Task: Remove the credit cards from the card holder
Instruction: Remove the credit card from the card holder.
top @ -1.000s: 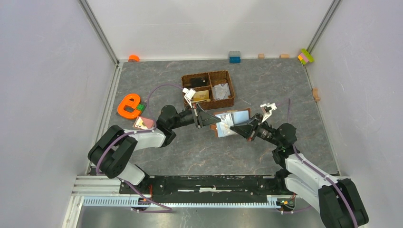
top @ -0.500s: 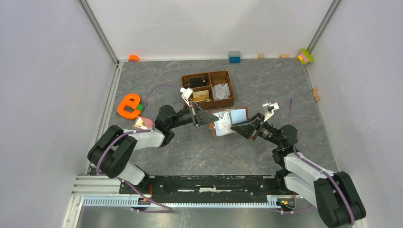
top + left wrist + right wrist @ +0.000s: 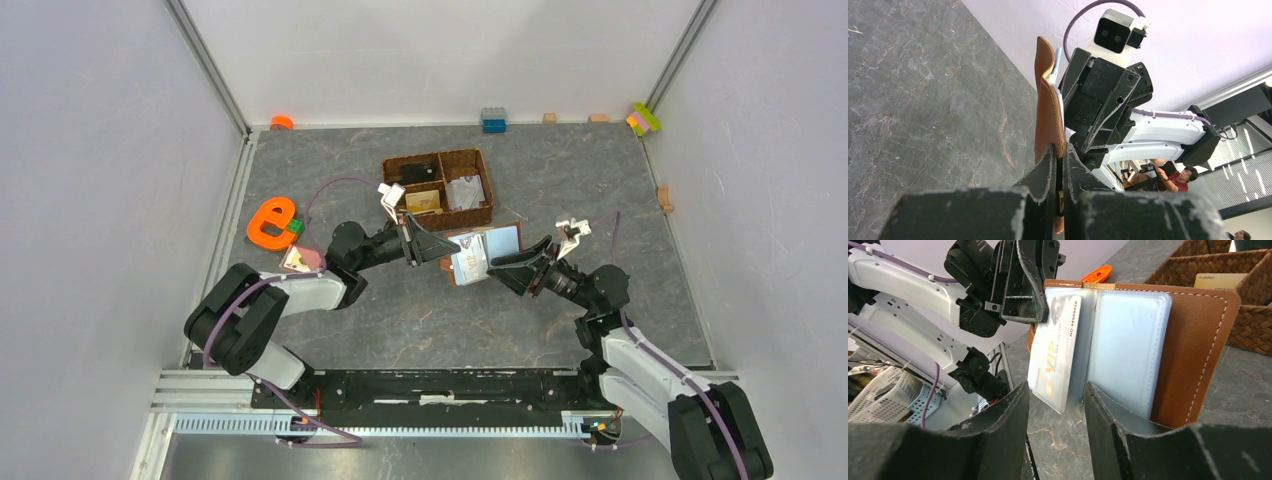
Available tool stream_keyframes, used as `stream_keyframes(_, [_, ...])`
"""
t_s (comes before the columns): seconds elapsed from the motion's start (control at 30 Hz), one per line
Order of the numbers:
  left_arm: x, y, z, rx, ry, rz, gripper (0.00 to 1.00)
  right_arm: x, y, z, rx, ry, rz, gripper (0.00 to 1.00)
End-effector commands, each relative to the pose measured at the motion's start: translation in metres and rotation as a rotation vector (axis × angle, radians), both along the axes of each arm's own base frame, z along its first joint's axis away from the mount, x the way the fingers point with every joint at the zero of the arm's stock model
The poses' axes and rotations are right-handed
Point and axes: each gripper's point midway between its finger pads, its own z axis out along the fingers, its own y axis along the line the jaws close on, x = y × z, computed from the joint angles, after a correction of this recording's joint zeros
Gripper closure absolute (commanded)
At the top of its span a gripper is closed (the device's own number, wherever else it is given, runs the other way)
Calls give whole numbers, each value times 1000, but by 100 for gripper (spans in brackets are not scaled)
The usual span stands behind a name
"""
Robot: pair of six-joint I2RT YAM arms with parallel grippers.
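The brown card holder point(image 3: 500, 243) is held open and upright above the table, pale grey-blue pockets point(image 3: 1128, 350) facing my right wrist. My left gripper point(image 3: 447, 249) is shut on its left edge point(image 3: 1049, 110); in the left wrist view the jaws point(image 3: 1063, 157) pinch the brown leather. A pale grey-white credit card point(image 3: 1055, 352) marked VIP sticks out of a pocket point(image 3: 467, 263). My right gripper point(image 3: 492, 267) is open; its fingers point(image 3: 1055, 407) flank the card's lower corner without closing on it. A gold-tan card point(image 3: 423, 201) lies in the woven basket point(image 3: 1220, 280).
The brown woven basket point(image 3: 485, 190) stands just behind the card holder, with grey items point(image 3: 465, 192) in one compartment. An orange letter e point(image 3: 270, 222), a green block point(image 3: 296, 227) and a pink piece point(image 3: 302, 258) lie at left. Small blocks point(image 3: 493, 120) line the far edge.
The left gripper has carried the card holder slightly toward the basket. The right wrist has drawn back a little to the right, its fingers still at the card holder's near edge.
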Motion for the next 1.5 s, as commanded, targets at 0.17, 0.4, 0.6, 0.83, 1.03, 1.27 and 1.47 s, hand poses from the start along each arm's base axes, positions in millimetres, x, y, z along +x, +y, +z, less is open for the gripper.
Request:
stream_keyframes(0.17, [-7,0,17,-54,-44,-38,98,-5,4,10,25,-39,54,56])
stream_keyframes(0.4, [-5,-3,15,-65,-28,-51,98,-15,7,19,62,-55,100,63])
stream_keyframes(0.6, [-5,-3,14,-61,-26,-51,98,-15,8,19,60,-59,101,75])
stream_keyframes(0.83, [-9,-7,15,-58,-34,-67,98,-19,14,20,58,-61,129,74])
stream_keyframes(1.03, [-14,-12,15,-31,-62,-72,98,-19,20,14,39,-38,150,74])
stream_keyframes(1.27, [-17,-12,18,-30,-79,-76,98,-10,21,4,4,0,128,72])
stream_keyframes(1.47, [-22,-13,20,-24,-102,-86,98,-9,20,2,-1,3,120,79])
